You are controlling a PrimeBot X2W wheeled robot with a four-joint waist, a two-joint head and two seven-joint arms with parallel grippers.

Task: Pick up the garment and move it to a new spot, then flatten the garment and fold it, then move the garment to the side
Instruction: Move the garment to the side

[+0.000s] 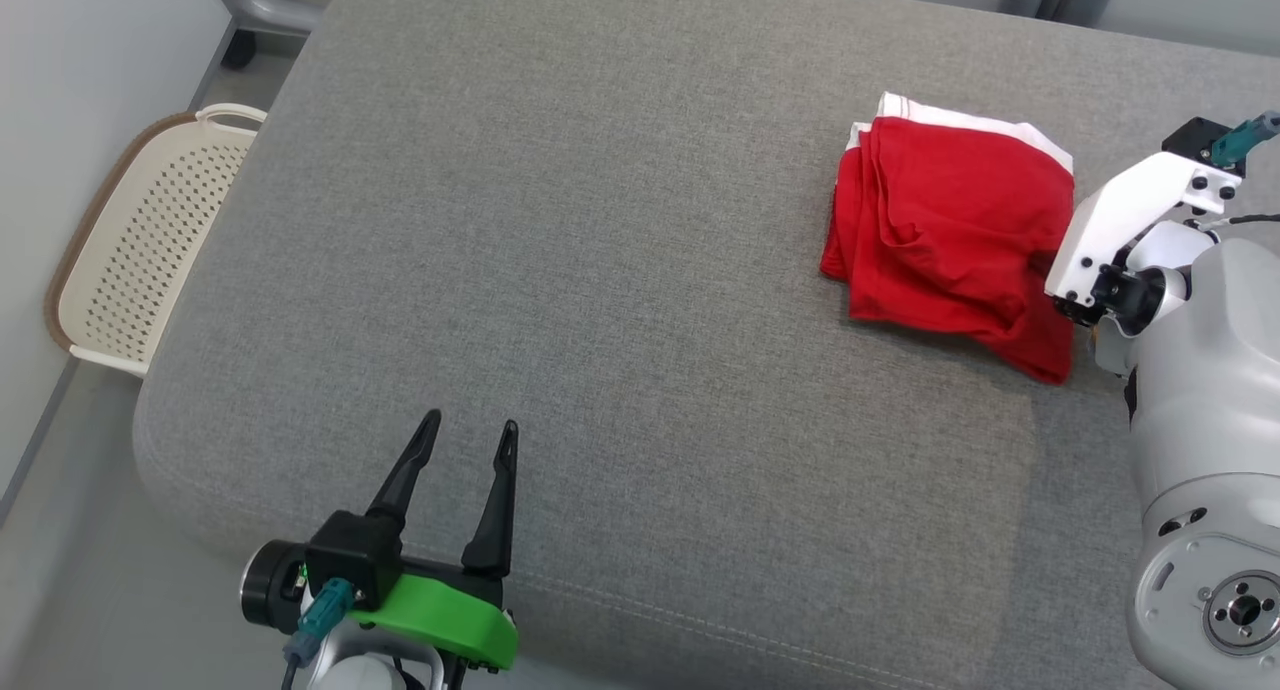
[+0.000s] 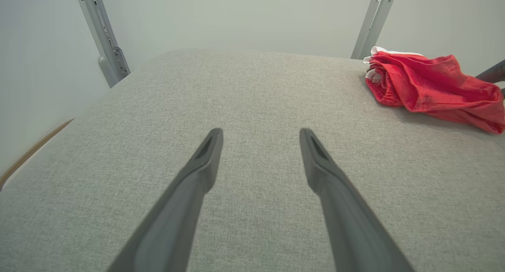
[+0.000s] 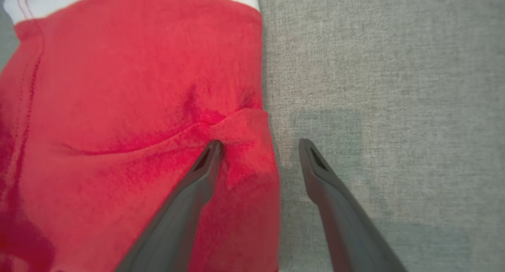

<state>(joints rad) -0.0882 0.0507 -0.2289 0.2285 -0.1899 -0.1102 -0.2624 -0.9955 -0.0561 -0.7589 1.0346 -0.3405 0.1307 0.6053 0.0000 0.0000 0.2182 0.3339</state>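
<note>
Folded red garment (image 1: 950, 220) lies at the grey cushion (image 1: 600, 270) far right; right gripper (image 3: 259, 142), spread wide, straddles its edge; left gripper (image 1: 471, 422) gapes empty at the cushion near edge; basket (image 1: 150, 230) beside its left end

Head view steep down over cushion (image 1: 600, 320); left wrist low, far; right wrist close overhead; all share garment (image 1: 950, 220)

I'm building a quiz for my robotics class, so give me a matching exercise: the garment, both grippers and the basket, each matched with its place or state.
1. garment
2. left gripper
3. right gripper
4. basket

A. on the floor beside the cushion
B. open above bare cushion
C. folded, red with a white band
D. open, straddling the garment's edge

Pairs: 1-C, 2-B, 3-D, 4-A
</note>
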